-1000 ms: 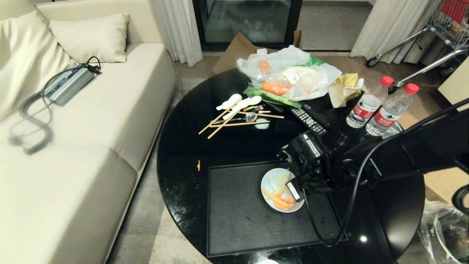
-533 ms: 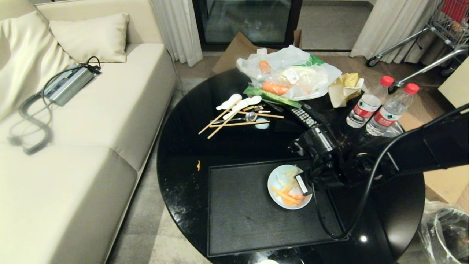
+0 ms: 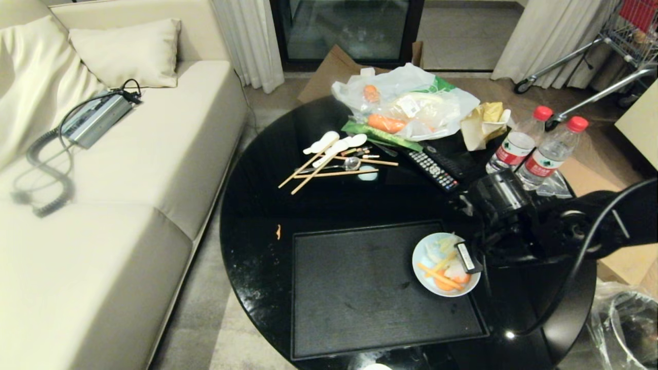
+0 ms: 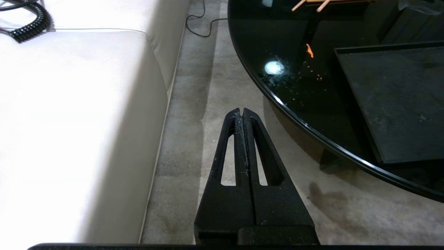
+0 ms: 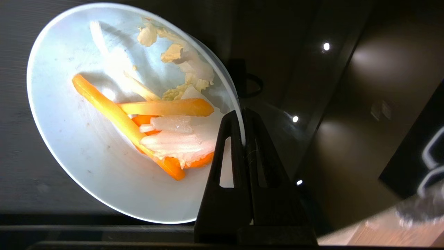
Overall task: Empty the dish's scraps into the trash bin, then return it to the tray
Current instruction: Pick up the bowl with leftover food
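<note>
Dish (image 3: 445, 264): over the tray's right edge, with scraps (image 3: 446, 272) inside.
Right tool (image 3: 469, 258): pinches the dish's rim.
Tray (image 3: 360, 288): on the black tabletop (image 3: 257, 205).
Trash bin (image 3: 629, 324): on the floor, right.
Left tool (image 4: 242, 113): closed, holding nothing, above the floor.

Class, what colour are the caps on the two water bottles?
Red, on both water bottles; clearest in the head view.

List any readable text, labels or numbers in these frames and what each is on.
None can be read.
Two water bottles: red-and-white labels, print too small.
Remote control: button markings too small.
Clear bag of carrots: white sticker and green print, illegible.
Right gripper: white tag, nothing legible.
Dish, tray: no markings visible.
</note>
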{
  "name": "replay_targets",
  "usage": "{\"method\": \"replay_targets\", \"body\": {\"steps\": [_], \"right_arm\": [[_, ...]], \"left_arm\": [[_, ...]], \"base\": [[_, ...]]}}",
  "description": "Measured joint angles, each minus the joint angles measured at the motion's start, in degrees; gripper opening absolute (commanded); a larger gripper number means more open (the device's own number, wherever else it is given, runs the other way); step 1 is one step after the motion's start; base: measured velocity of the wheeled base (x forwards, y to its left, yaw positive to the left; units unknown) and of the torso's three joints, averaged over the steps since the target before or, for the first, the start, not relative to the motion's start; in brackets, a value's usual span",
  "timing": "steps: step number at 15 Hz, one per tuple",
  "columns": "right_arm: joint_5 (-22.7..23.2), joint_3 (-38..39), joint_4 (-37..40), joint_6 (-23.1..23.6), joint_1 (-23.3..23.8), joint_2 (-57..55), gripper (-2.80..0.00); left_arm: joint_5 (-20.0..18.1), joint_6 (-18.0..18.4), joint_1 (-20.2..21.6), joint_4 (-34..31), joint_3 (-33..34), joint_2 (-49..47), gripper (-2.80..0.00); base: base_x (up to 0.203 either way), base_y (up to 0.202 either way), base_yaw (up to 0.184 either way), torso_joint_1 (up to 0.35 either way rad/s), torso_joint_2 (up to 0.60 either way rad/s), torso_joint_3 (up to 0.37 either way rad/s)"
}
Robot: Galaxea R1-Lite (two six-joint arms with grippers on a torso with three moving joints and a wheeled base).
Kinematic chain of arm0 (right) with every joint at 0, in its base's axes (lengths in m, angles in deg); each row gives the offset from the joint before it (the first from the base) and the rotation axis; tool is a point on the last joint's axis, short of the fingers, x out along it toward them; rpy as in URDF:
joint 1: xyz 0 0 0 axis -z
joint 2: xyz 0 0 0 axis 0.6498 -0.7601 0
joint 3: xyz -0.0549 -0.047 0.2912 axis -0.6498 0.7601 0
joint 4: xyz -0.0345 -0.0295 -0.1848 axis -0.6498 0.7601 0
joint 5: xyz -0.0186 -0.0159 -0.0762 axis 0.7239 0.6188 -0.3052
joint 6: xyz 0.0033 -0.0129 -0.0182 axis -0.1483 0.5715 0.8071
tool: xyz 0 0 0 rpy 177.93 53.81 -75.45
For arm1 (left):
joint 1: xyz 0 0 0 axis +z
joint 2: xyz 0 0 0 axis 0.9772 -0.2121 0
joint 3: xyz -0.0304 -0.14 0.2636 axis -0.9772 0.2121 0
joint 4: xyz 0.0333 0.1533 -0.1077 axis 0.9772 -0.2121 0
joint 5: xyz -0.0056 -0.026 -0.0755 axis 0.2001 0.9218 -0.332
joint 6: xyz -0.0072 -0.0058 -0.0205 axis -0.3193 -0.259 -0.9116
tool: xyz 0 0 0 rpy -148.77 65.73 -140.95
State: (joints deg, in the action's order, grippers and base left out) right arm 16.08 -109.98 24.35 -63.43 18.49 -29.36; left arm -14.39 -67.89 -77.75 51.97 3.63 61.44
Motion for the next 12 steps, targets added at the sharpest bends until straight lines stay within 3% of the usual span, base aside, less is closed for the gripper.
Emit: {"method": "replay_targets", "body": {"steps": [5,12], "right_arm": [[3.3,6.7,0.0,-2.2,6.5,7.4,-2.80],[3.4,18.9,5.2,-5.2,16.8,20.4,-2.80]], "left_arm": [[0.0,0.0,0.0,0.0,0.0,0.0,-2.80],[0.0,0.0,0.0,0.0,0.0,0.0,-2.80]], "base": [[0.000,0.000,0.000,0.000,0.00,0.000],[0.000,0.000,0.000,0.000,0.00,0.000]]}}
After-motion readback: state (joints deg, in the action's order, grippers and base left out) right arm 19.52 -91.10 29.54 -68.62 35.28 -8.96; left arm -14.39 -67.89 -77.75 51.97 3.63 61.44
